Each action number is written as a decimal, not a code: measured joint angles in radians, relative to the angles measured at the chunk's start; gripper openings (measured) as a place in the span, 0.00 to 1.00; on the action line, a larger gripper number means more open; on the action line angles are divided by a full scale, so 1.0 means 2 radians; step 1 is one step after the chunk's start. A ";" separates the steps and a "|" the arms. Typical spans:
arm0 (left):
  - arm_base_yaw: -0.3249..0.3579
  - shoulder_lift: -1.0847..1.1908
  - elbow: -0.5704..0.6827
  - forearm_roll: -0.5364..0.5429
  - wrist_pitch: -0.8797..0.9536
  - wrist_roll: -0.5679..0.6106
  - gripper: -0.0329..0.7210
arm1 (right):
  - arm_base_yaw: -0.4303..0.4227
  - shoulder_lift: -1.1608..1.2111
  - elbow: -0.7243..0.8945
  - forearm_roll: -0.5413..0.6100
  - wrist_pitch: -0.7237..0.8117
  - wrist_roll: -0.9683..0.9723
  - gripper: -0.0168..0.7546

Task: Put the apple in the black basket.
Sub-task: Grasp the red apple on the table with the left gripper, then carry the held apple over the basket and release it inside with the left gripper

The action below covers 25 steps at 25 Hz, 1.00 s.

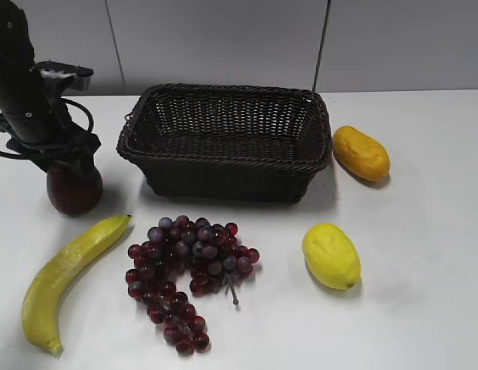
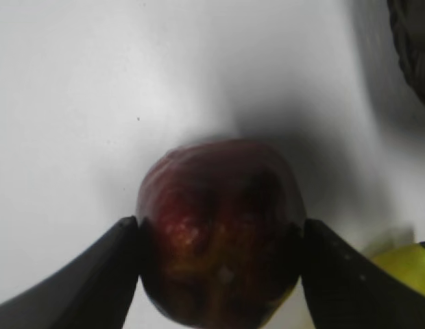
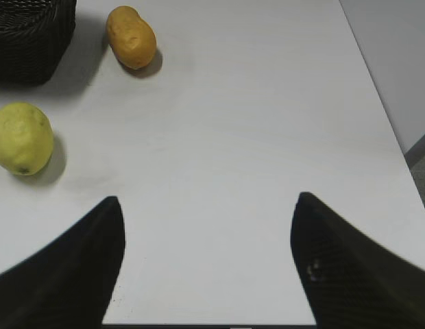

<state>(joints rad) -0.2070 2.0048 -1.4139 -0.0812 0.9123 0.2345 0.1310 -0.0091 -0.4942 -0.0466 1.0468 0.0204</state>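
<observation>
The dark maroon-red apple [image 1: 73, 193] rests on the white table at the far left, left of the black basket [image 1: 223, 173]. My left gripper [image 1: 72, 166] comes down on it from above. In the left wrist view its two black fingers [image 2: 219, 229] press on both sides of the apple [image 2: 219, 205], which still casts a shadow on the table. A corner of the basket [image 2: 413, 48] shows at the top right there. My right gripper [image 3: 207, 205] is open and empty over bare table; it does not show in the exterior view.
A banana [image 1: 65, 277] lies in front of the apple and a bunch of grapes [image 1: 185, 270] in front of the basket. A lemon [image 1: 331, 256] and an orange-yellow fruit [image 1: 361, 153] lie to the basket's right. The basket is empty.
</observation>
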 joint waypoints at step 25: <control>-0.076 -0.155 -0.090 0.005 -0.096 0.000 0.72 | 0.000 0.000 0.000 0.000 0.000 0.000 0.76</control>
<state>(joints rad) -0.3598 1.6940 -1.5945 -0.0709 0.7201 0.2348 0.1310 -0.0091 -0.4942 -0.0466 1.0468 0.0212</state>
